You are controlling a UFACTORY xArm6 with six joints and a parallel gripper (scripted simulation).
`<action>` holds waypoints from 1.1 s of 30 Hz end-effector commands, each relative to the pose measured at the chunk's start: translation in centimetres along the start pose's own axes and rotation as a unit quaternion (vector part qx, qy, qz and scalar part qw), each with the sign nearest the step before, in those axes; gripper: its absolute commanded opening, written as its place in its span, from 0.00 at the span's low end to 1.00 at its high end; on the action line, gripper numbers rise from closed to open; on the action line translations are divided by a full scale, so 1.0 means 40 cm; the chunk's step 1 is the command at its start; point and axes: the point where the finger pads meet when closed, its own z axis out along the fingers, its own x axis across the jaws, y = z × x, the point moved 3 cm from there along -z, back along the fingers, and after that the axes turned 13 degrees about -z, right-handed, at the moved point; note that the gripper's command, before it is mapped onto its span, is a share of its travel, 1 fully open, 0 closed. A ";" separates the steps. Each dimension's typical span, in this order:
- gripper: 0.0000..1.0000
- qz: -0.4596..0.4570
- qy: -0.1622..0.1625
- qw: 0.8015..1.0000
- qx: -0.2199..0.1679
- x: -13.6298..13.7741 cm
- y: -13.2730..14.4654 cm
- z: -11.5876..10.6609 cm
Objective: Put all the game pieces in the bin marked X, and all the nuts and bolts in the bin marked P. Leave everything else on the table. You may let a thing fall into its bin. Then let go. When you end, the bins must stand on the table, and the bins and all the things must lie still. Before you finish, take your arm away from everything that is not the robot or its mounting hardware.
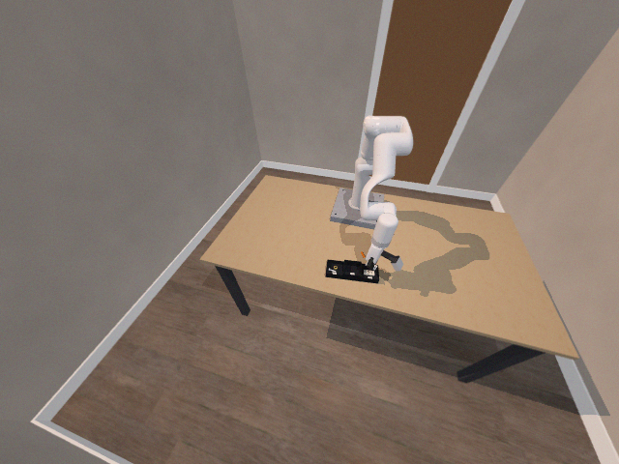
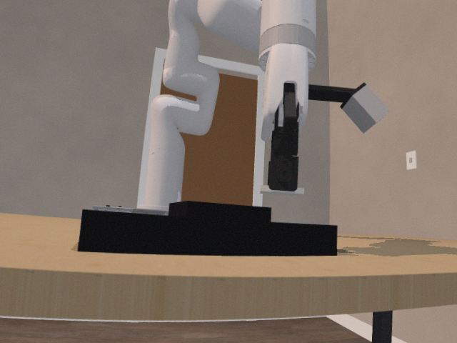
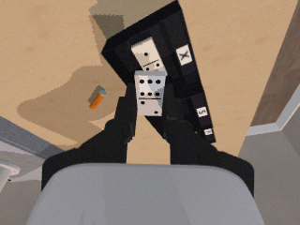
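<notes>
Pale wood tabletop point(image 1: 289, 219) point(image 2: 121, 264) point(image 3: 262, 28) is carrying the X bin point(image 1: 370, 279) point(image 2: 304, 239) point(image 3: 191, 75), and you're holding the hand point(image 1: 372, 266) point(image 2: 282, 188) point(image 3: 149, 95) pinched across a domino point(image 2: 263, 190) point(image 3: 150, 94) above it, likely light, stiff and smooth, its long sides being your best grip.
</notes>
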 end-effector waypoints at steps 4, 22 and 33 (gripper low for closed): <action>0.00 -0.126 0.000 0.992 0.006 0.004 -0.001 -0.004; 0.00 -0.230 -0.003 0.973 0.015 0.005 0.000 -0.004; 0.00 -0.230 -0.003 0.973 0.015 0.004 0.000 0.021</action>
